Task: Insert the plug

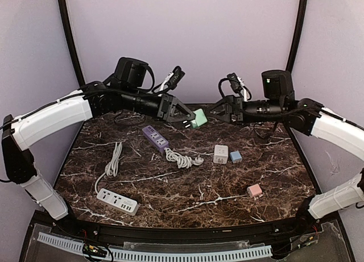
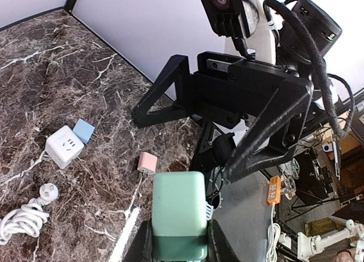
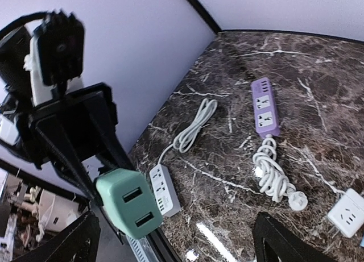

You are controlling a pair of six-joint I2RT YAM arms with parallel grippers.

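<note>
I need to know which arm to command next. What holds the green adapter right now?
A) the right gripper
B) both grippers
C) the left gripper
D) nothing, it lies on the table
C: the left gripper is shut on the green adapter in mid-air, while the right gripper stands open, clear of it.

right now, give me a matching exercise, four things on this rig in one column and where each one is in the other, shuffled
Things
1. green adapter
2. purple power strip
3. white power strip
4. pink adapter

Places
a. lying at the near left of the table
b. off the table, clamped in the left gripper
c. lying alone at the near right of the table
d. lying on the far half of the table, with a coiled cord at its end

Pairs: 1-b, 2-d, 3-a, 4-c
</note>
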